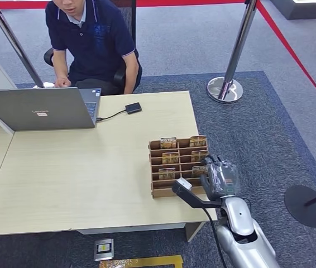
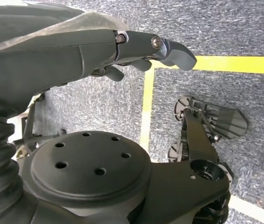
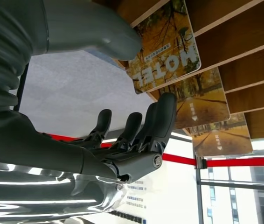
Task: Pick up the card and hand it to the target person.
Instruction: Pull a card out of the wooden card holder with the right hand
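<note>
Right hand (image 1: 219,177) fingers apart around nearest card (image 3: 165,49), not gripping, wooden rack (image 1: 178,166), laptop (image 1: 42,109), person (image 1: 93,42) beyond

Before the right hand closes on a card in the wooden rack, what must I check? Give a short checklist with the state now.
1. Right hand at the wooden rack's right side: ok.
2. Fingers apart, nothing held: ok.
3. HOTEL card between thumb and fingers: ok.
4. Contact with the card: cannot tell.
5. Left hand hangs over the floor, away from the table: ok.
6. Person seated behind the table: ok.
</note>
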Robot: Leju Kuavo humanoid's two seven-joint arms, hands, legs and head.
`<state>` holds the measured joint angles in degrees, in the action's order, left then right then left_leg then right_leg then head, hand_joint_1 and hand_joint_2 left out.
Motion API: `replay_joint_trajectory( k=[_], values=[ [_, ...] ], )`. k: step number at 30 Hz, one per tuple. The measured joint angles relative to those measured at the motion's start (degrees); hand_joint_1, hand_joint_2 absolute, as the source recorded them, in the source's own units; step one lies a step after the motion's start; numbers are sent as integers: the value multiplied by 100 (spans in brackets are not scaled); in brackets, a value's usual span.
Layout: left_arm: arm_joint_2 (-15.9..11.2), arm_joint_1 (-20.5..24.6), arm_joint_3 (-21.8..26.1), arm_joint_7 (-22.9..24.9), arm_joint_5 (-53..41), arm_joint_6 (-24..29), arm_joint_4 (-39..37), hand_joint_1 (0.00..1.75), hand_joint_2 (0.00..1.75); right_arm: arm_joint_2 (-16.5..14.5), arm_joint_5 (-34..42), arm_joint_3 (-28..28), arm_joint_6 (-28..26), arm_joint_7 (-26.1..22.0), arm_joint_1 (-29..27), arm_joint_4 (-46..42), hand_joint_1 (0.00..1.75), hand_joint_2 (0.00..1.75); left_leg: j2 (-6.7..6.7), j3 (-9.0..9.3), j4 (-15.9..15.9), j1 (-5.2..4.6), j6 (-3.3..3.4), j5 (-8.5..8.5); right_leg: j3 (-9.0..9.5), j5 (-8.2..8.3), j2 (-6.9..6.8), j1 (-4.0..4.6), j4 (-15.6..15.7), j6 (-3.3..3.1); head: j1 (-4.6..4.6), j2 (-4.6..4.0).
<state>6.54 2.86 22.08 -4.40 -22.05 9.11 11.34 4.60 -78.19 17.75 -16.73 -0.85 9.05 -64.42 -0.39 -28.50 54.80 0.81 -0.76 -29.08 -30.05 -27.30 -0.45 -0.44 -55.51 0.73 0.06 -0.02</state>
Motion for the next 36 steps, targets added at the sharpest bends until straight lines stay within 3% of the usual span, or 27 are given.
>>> replay_joint_trajectory(
  k=[4,11,16,18,36],
  values=[
    [-1,1,0,0,-28,-5,0,0,175,-3,1,-1,-40,0,12,79,74,175,0,0,0,0,0,0,0,0,0,0,0,0,-1,0],
    [-1,2,0,0,-47,-21,0,0,175,-46,-11,-2,-69,39,21,138,89,175,0,1,0,0,0,0,0,0,0,0,0,0,0,1],
    [-1,1,0,2,-58,-35,0,0,175,-83,-40,-2,-62,65,12,138,161,175,0,1,0,0,-1,1,0,0,0,0,0,0,-1,0],
    [-1,1,0,8,-61,-37,0,0,175,-95,-54,-1,-56,70,4,138,173,175,0,1,0,0,-1,0,0,0,0,0,0,0,-1,0],
    [-1,2,19,14,-134,-66,0,0,175,-121,-298,0,-16,60,-214,-282,175,175,0,1,0,0,-1,1,-1,1,0,0,0,0,0,1]
  ],
)
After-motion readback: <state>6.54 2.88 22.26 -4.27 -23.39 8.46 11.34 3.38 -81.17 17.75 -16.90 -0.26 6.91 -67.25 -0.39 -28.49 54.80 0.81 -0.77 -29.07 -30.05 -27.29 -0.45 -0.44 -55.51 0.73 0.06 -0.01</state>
